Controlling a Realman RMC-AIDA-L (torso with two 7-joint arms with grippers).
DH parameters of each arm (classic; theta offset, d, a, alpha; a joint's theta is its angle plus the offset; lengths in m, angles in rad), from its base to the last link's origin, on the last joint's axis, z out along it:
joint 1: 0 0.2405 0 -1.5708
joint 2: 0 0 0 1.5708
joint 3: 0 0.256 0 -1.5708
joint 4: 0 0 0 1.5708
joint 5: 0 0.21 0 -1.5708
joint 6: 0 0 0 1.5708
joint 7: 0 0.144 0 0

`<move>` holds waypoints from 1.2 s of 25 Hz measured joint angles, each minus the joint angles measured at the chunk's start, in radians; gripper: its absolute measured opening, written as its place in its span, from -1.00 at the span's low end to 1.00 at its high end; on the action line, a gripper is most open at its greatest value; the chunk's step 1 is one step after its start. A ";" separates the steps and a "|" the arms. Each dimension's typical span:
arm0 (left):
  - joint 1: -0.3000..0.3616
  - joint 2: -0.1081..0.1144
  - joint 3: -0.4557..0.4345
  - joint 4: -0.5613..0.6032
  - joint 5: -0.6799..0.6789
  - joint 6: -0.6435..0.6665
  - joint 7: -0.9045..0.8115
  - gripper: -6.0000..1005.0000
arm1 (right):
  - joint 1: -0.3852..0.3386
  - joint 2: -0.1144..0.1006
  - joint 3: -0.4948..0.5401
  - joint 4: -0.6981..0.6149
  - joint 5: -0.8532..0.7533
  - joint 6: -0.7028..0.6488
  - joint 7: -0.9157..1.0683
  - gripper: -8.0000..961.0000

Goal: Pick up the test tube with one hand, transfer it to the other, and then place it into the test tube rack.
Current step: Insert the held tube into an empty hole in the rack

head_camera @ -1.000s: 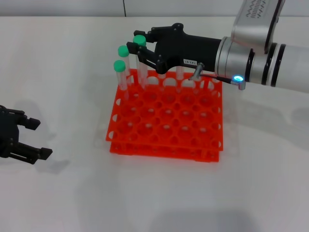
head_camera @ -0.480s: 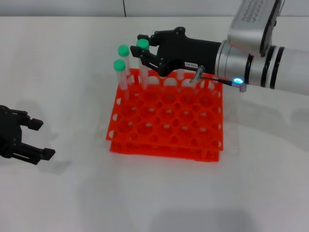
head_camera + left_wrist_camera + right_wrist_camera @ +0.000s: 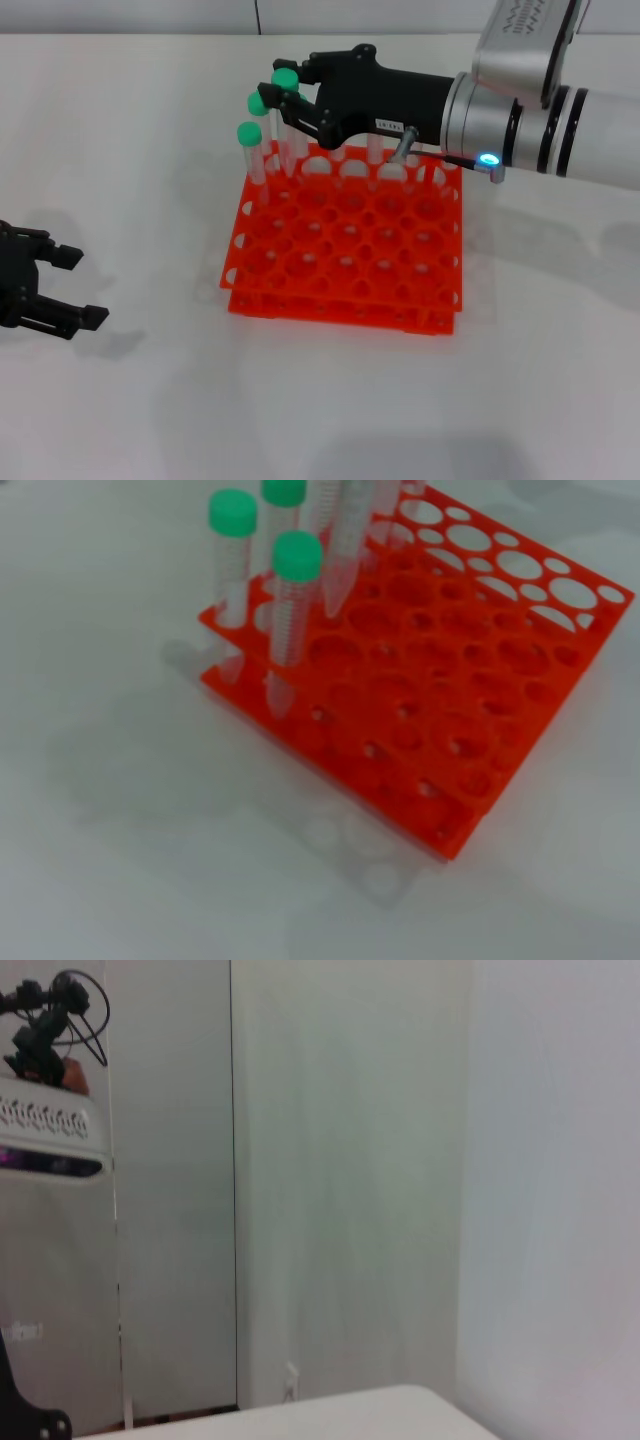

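Reaching in from your right, the right gripper (image 3: 292,100) hangs over the far-left corner of the test tube rack (image 3: 345,240), apparently clamped on the test tube (image 3: 285,115), green-capped and clear, upright. Your left gripper (image 3: 60,285) waits open above the table (image 3: 150,400).

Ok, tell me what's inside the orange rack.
The test tube rack holds green-capped tubes along its far-left corner; the right gripper grips one there. The gripper covers the holes behind it; the other holes look empty.
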 joint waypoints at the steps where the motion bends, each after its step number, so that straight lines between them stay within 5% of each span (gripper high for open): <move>1: 0.000 -0.001 -0.005 0.000 0.001 0.001 0.003 0.76 | -0.002 0.000 0.000 -0.001 0.000 0.000 0.000 -0.46; 30: -0.010 -0.010 -0.005 -0.001 0.002 -0.001 0.011 0.76 | 0.009 0.000 -0.034 0.029 -0.002 0.039 0.006 -0.46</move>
